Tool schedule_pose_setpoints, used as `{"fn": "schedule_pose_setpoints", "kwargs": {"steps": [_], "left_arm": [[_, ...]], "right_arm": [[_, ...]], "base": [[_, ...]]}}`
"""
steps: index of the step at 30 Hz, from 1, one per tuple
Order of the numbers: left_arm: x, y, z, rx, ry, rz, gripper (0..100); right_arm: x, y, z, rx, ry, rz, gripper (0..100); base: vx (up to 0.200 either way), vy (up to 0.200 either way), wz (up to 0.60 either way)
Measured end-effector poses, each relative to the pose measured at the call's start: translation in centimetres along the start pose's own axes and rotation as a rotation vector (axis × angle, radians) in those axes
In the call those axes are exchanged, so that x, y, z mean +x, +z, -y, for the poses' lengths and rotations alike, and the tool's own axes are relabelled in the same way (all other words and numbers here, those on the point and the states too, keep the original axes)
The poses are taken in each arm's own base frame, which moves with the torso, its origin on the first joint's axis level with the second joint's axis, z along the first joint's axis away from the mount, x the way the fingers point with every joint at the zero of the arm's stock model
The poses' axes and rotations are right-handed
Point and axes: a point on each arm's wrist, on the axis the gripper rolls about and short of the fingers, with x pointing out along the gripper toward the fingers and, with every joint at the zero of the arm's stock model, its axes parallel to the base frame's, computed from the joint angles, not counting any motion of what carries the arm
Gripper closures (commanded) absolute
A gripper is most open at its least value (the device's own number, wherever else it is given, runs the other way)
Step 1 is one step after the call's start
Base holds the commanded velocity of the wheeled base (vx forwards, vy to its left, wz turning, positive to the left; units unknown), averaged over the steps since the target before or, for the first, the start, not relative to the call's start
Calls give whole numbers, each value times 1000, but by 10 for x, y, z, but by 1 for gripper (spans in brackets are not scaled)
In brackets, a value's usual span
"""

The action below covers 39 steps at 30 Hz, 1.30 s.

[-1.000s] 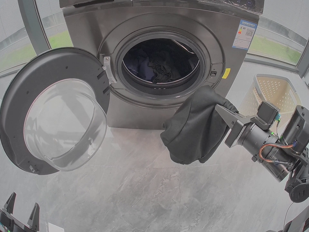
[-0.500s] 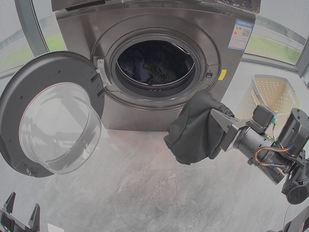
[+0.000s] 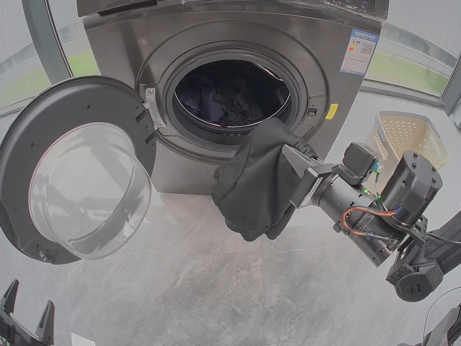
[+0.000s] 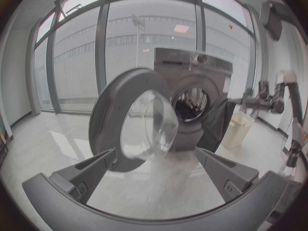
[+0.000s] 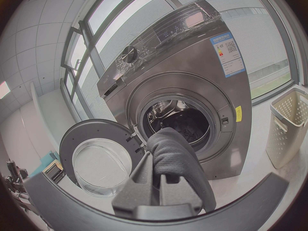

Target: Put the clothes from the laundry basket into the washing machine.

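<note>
**A:** What is nearest?

**B:** The left gripper (image 3: 28, 302), low at the robot's left. Its two dark wedge-shaped fingers are spread wide with nothing between them, over a glossy grey floor (image 3: 216, 289) veined like marble.

**A:** And the piece being carried?

**B:** A black garment (image 3: 254, 183), pinched by the right gripper (image 3: 289, 151), whose fingers are pressed together on a fold of it. The cloth is bunched over the fingertips at the top and hangs from there. Its long axis runs nearly straight down, and the loose lower end slants a little toward the robot's left, clear of the floor.

**A:** How does it look?

**B:** It is matt and soft, in heavy folds. The right wrist view shows a fine dimpled knit.

**A:** Where is it relative to the machine?

**B:** It is in front of the washing machine (image 3: 240, 20), with its top at the lower right rim of the round port. I cannot tell whether it touches the rim.

**A:** Further back?

**B:** The round door (image 3: 72, 102) stands swung open to the left, a dark ring around a clear bulging glass bowl (image 3: 91, 188). The cabinet is brushed grey metal. Inside the shiny drum (image 5: 160, 108) lie crumpled dark clothes (image 3: 233, 104). To the right of the machine stands a cream plastic laundry basket (image 3: 408, 135) with perforated walls, upright. Tall windows (image 3: 422, 34) are behind it all.
</note>
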Motion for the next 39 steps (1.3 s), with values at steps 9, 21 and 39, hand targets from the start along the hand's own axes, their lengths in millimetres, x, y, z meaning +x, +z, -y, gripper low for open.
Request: {"fn": "schedule_pose_setpoints", "kwargs": {"steps": [9,21,39], "left_arm": [[6,44,6,-31,-255,15,0],[85,64,12,-56,-480,-195,0],[198,45,52,-80,-701,-334,0]], "right_arm": [[20,1,-3,0,3,39,100],[42,6,-1,-10,-1,89,100],[63,16,0,-9,0,150,100]], "base": [[0,0,0],[0,0,0],[0,0,0]]}}
